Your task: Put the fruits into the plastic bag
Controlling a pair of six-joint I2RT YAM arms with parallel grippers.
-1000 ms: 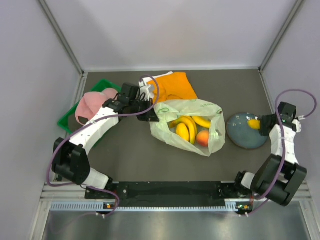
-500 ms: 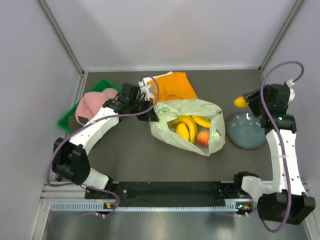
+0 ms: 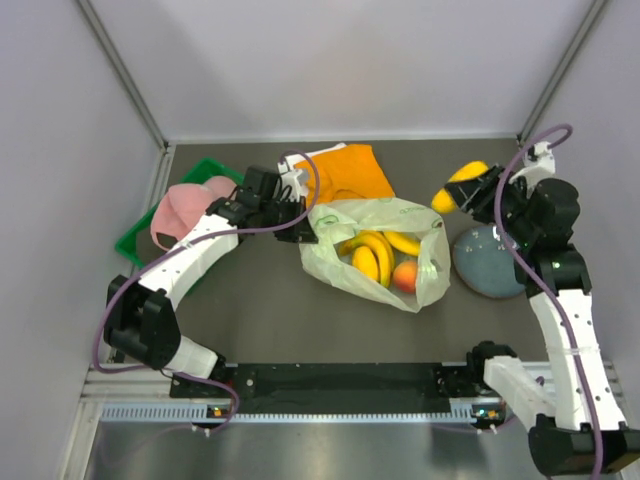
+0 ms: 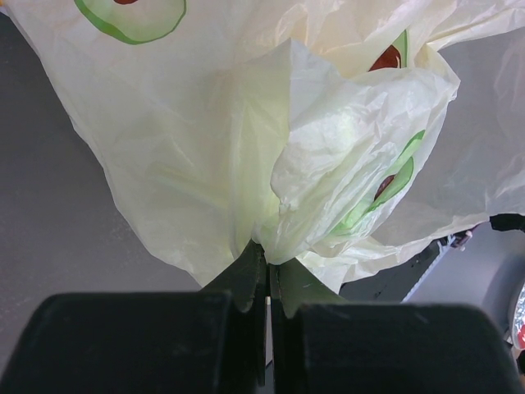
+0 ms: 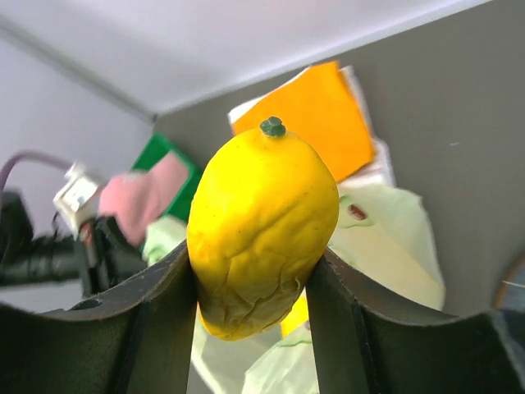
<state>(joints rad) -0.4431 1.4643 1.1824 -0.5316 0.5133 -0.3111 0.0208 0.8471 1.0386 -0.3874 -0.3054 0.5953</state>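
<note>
One rim of the plastic bag [image 3: 328, 262] is pinched in the tightly closed left gripper [image 3: 303, 230] centre-left, bananas [image 3: 372, 256] already lie inside at centre, and upper right the right gripper [image 3: 470, 192] clamps a yellow fruit [image 3: 455, 187], apparently the last, not yet bagged.

Two slim arms, left arm [image 3: 190, 255] and right arm [image 3: 572, 330], white link shells, black joints and wrist housings, a mauve cable [image 3: 98, 335] looping along each, matte black blocky fingers [image 5: 123, 328], black base rail [image 3: 340, 380] between them
</note>
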